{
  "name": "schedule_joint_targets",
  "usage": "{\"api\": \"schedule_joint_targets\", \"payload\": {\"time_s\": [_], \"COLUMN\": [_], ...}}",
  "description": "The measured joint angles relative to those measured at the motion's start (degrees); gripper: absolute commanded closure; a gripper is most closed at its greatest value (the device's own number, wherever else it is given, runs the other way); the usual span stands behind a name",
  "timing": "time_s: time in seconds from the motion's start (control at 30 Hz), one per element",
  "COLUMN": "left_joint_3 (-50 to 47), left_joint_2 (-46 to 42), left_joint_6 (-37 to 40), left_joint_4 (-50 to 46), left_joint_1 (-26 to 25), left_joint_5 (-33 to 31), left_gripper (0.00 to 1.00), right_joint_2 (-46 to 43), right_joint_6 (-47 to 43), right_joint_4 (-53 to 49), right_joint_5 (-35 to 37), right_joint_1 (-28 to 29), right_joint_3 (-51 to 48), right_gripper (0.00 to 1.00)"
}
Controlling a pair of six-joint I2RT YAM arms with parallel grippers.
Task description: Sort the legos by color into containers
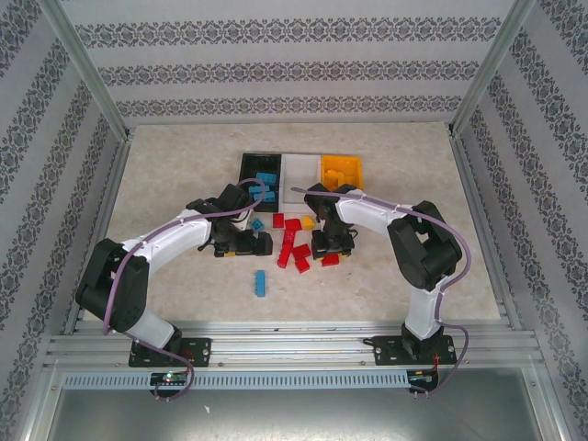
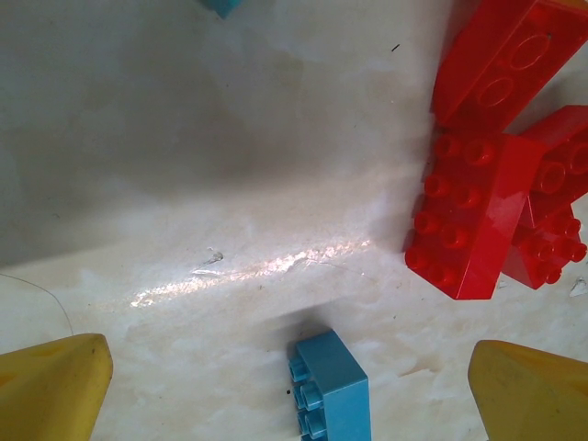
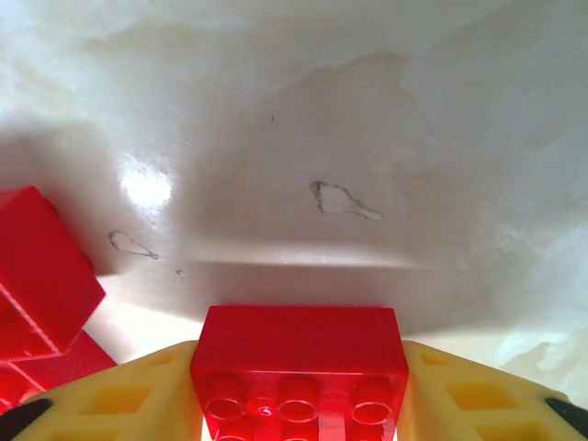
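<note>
Three bins sit in a row at the far middle of the counter (image 1: 175,193): the black bin (image 1: 249,165) on the left with light blue bricks in it, the white bin (image 1: 301,171) in the middle, and the orange-yellow bin (image 1: 358,180) on the right. Just in front of them we see the loose legos (image 1: 294,246), mostly red, lying between the two arms. The right pincer (image 3: 299,390) is clamped on a red brick (image 3: 300,333), its yellow fingers (image 3: 138,395) pressed against both sides; we cannot tell whether the brick is off the counter. The left pincer (image 2: 289,360) stands wide apart, with a blue brick (image 2: 333,384) lying on the counter below it, nearer the front edge. A cluster of red bricks (image 2: 473,216) lies nearby.
</note>
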Motion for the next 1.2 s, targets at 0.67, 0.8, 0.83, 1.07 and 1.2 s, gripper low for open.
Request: {"api": "schedule_joint_targets", "payload": {"time_s": [0.67,0.8,0.83,1.07,1.2], "left_joint_3": [3.41,4.81,5.01,5.64,6.62], "left_joint_2": [0.04,0.09,0.09,0.87,2.16], "left_joint_6": [0.15,0.24,0.24,0.66,1.09], "left_joint_4": [-0.04,-0.68,-0.94,-2.27,-2.43], "left_joint_1": [0.00,0.00,0.00,0.00,-0.04], "left_joint_5": [-0.46,-0.48,-0.48,-0.46,-0.42], "left_gripper": [0.00,0.00,0.00,0.03,0.06], "right_joint_2": [6.12,14.86,16.79,27.85,29.14], "right_joint_6": [2.16,2.08,1.95,0.81,0.13], "right_joint_4": [-3.30,-4.07,-4.50,-9.46,-11.58], "right_joint_5": [-2.78,-3.63,-3.76,-4.35,-4.85], "right_joint_1": [-4.28,-6.62,-7.10,-9.16,-9.25], "right_joint_3": [34.25,45.11,47.52,61.35,63.54], "right_gripper": [0.54,0.54,0.54,0.43,0.36]}}
